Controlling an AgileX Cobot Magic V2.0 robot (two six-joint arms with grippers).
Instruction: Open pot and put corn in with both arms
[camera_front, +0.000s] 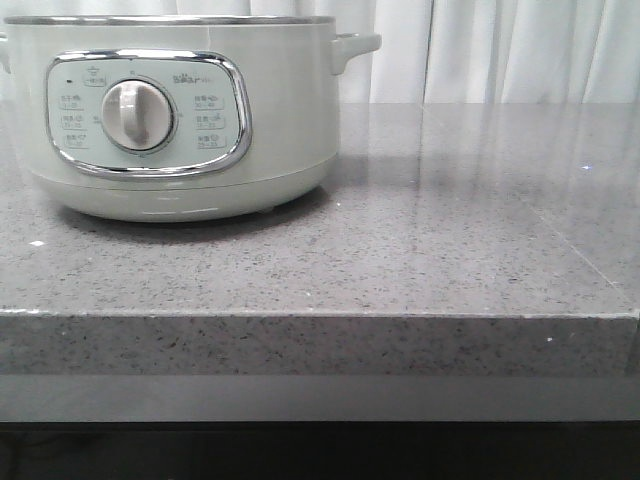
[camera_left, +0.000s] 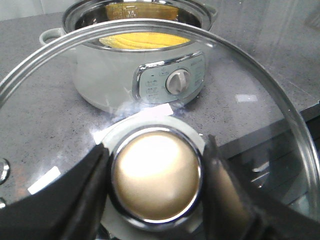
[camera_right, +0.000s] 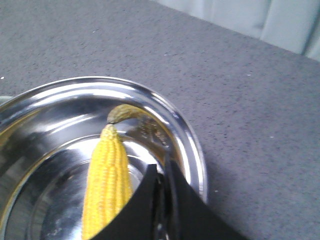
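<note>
Corn (camera_right: 106, 187) bright yellow, kernel rows, pale tip, inside steel-lined pot (camera_front: 180, 110); right tool (camera_right: 162, 210) closed on nothing; left tool (camera_left: 155, 200) clamped on lid knob (camera_left: 156, 181).

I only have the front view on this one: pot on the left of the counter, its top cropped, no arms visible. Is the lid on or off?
Observer: Off. The left fingers are clamped on the knob of the glass lid, held clear of the pot.
Reviewer: Where's the corn?
Observer: Inside the pot. The corn lies in the steel bowl, pale tip toward the rim.
Reviewer: Has the right arm let go of it?
Observer: Yes. The right fingers sit beside the cob, closed on nothing.
</note>
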